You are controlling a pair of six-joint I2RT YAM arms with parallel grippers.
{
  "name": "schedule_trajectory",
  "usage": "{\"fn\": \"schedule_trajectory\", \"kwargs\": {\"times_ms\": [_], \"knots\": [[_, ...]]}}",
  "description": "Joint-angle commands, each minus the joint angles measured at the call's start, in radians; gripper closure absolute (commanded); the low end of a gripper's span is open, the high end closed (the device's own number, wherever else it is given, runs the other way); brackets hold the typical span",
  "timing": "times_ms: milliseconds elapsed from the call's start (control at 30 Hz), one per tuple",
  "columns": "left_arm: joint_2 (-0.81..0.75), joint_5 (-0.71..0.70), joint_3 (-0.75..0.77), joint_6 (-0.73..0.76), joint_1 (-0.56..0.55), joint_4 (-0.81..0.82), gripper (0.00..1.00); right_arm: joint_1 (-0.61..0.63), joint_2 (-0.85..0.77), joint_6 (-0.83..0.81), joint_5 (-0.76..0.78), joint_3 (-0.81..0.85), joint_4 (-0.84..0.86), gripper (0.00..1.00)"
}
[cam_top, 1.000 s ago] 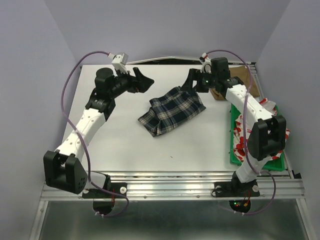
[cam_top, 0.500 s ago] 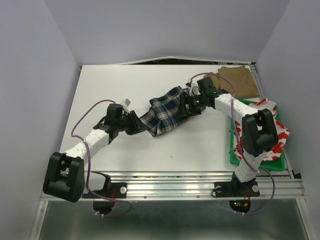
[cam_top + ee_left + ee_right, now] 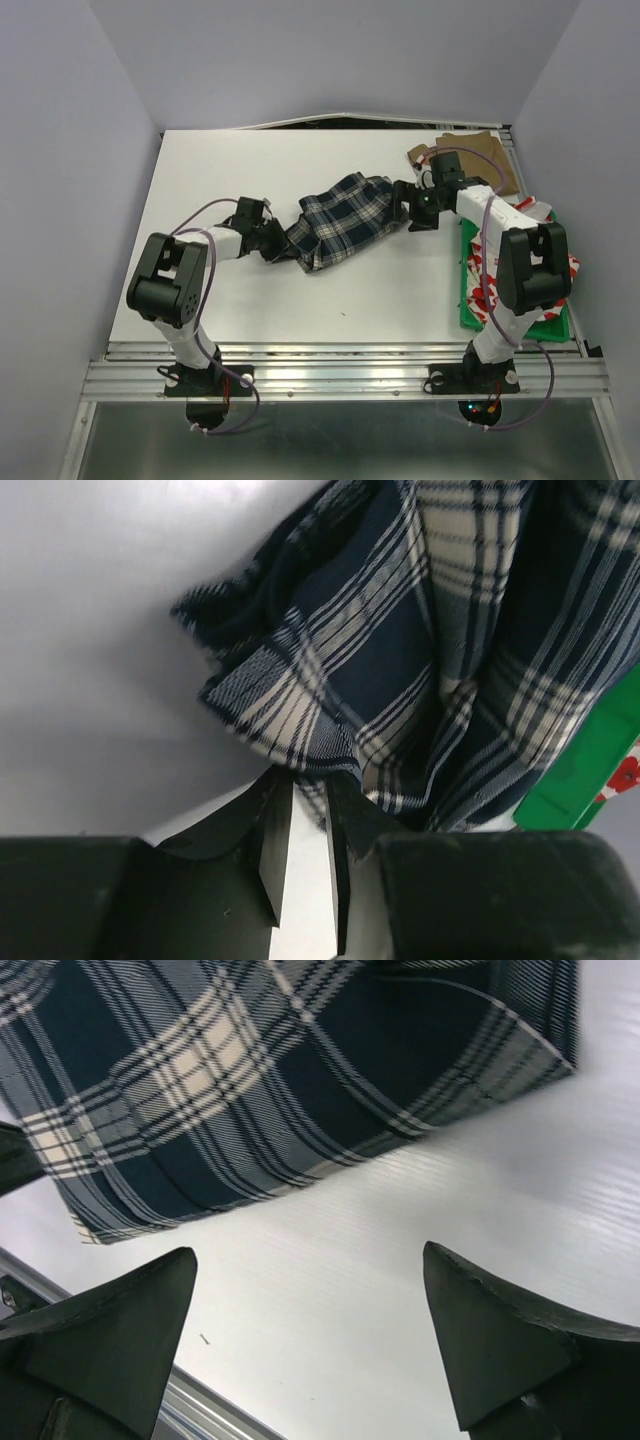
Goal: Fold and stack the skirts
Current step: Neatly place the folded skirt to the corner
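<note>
L gripper [image 3: 308, 780] pinching plaid skirt [image 3: 400, 660] hem, R gripper [image 3: 309, 1252] wide open — just beside it

A green tray [image 3: 465, 300] lay at the right edge of the white table [image 3: 330, 290]. An aluminium rail [image 3: 340, 366] ran along the bottom.

The white table [image 3: 300, 300] before me stood boxed in by plain lilac walls: the left wall [image 3: 60, 200], the right wall [image 3: 600, 120] and the back wall [image 3: 330, 60]. Soft, even light lay on the tabletop and threw only faint shadows. A metal rail [image 3: 340, 375] ran along the near edge, and below it was a dull grey surface [image 3: 340, 445], floor or shelf I could not tell. Along the far edge a dark gap [image 3: 330, 122] showed under the back wall
</note>
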Motion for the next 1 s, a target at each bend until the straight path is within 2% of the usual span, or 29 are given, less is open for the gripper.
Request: {"fn": "schedule_trajectory", "kwargs": {"times_ms": [0, 67, 133, 200, 233, 333, 367, 400, 467, 533, 600, 667, 800, 967], "knots": [[0.081, -0.008, 0.152, 0.046, 0.003, 0.035, 0.72, -0.037, -0.069, -0.024, 0.041, -0.033, -0.037, 0.0], [0.126, -0.019, 0.223, 0.052, 0.009, 0.042, 0.73, -0.057, -0.069, -0.027, 0.056, -0.046, -0.037, 0.0], [0.211, -0.041, 0.286, 0.077, 0.029, 0.047, 0.79, -0.093, -0.051, -0.027, 0.064, -0.056, -0.036, 0.0], [0.308, -0.049, 0.414, 0.113, 0.074, 0.02, 0.85, -0.103, -0.017, -0.035, 0.058, -0.061, -0.03, 0.0], [0.331, -0.036, 0.501, 0.129, 0.087, 0.006, 0.85, -0.116, -0.004, -0.035, 0.05, -0.058, -0.025, 0.0], [0.35, -0.011, 0.571, 0.179, 0.108, -0.037, 0.66, -0.117, 0.019, -0.021, 0.015, -0.061, 0.052, 0.0], [0.335, -0.009, 0.573, 0.189, 0.108, -0.04, 0.56, -0.117, 0.023, -0.009, 0.01, -0.064, 0.079, 0.0], [0.294, -0.009, 0.559, 0.195, 0.111, -0.04, 0.38, -0.117, 0.032, 0.011, 0.001, -0.066, 0.114, 0.0], [0.243, 0.001, 0.515, 0.204, 0.117, -0.047, 0.27, -0.117, 0.056, 0.033, 0.007, -0.062, 0.136, 0.0], [0.163, 0.007, 0.473, 0.213, 0.13, -0.059, 0.21, -0.117, 0.069, 0.074, 0.033, -0.073, 0.158, 0.0], [0.079, 0.004, 0.401, 0.23, 0.134, -0.064, 0.03, -0.117, 0.067, 0.128, 0.029, -0.125, 0.225, 0.0], [0.036, 0.003, 0.34, 0.241, 0.134, -0.062, 0.01, -0.117, 0.034, 0.171, 0.021, -0.18, 0.298, 0.0], [0.0, 0.024, 0.251, 0.206, 0.134, -0.047, 0.01, -0.117, -0.02, 0.267, 0.105, -0.288, 0.435, 0.0], [0.06, 0.021, 0.244, 0.169, 0.127, -0.011, 0.01, -0.117, -0.094, 0.333, 0.214, -0.389, 0.443, 0.0]]}}
